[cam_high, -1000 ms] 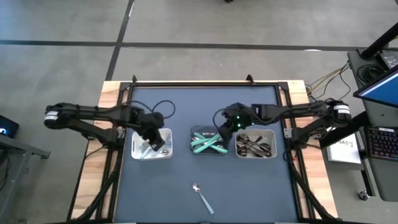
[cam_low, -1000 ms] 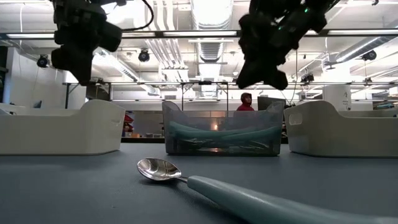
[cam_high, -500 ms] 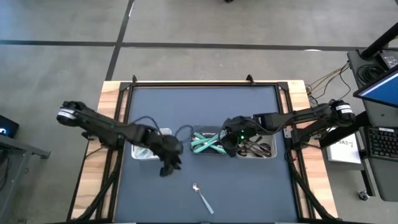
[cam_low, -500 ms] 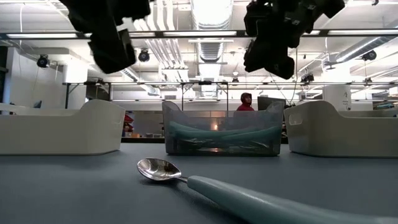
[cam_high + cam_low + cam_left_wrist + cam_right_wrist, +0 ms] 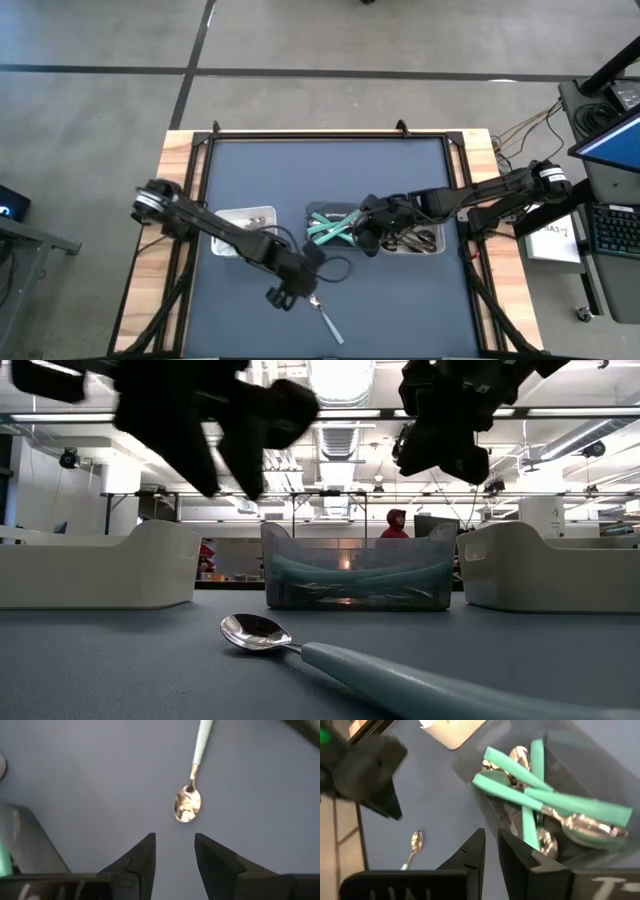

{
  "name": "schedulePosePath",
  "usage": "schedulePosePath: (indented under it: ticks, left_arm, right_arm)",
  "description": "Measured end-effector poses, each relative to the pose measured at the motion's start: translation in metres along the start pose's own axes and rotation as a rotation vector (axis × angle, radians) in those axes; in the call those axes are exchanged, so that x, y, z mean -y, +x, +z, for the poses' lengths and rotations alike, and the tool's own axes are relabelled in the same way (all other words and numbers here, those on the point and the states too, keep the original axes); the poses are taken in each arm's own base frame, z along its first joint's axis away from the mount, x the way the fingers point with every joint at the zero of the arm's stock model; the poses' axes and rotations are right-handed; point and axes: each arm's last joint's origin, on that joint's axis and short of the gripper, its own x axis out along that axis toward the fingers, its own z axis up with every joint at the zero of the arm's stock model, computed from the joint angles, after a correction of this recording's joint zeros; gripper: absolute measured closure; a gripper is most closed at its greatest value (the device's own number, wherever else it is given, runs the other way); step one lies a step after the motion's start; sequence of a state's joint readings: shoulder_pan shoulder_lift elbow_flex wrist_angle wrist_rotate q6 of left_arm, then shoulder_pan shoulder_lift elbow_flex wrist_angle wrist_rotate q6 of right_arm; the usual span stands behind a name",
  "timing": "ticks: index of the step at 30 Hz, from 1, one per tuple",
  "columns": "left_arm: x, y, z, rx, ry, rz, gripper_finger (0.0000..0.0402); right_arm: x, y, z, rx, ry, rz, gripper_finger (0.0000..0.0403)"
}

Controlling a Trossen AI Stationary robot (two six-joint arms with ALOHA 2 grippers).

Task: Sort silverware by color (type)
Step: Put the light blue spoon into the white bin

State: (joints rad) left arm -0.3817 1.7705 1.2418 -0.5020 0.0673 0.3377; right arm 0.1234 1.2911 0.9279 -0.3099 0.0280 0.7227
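Note:
A teal-handled spoon [image 5: 322, 313] lies flat on the table near its near edge, with the shiny bowl [image 5: 187, 806] toward the far side. My left gripper [image 5: 175, 837] is open and hovers just left of and above the bowl [image 5: 255, 632], touching nothing. More teal-handled silverware [image 5: 545, 795] lies in the middle tray [image 5: 335, 228]. My right gripper [image 5: 491, 836] is empty, with only a narrow gap between its fingers. It hangs above the near right corner of that tray [image 5: 368, 240].
A white tray [image 5: 243, 222] with shiny pieces stands at the left, partly under my left arm. A tray [image 5: 415, 235] with dark pieces stands at the right. All three trays [image 5: 355, 580] sit in a row mid-table. Bare mat lies around the spoon. A person stands far behind.
My left gripper has swung from over the left tray toward the table's near edge and right, coming down beside the lone spoon. My right gripper has shifted a little toward the near edge, from the middle tray's far side to its near right corner. The spoon has stayed put.

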Motion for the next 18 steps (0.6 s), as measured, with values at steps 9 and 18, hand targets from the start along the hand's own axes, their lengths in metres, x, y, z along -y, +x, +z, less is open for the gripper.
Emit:
schedulePosePath:
  ticks: [9, 18]
  left_arm:
    - [0.008, 0.038, 0.029, -0.028, 0.082, -0.038, 0.0328]
    - [0.027, 0.07, 0.035, -0.027, 0.13, -0.065, 0.0343]
  right_arm:
    - [0.013, -0.007, -0.018, -0.158, 0.194, -0.171, 0.036]
    - [0.011, -0.013, -0.033, -0.227, 0.188, -0.242, 0.036]
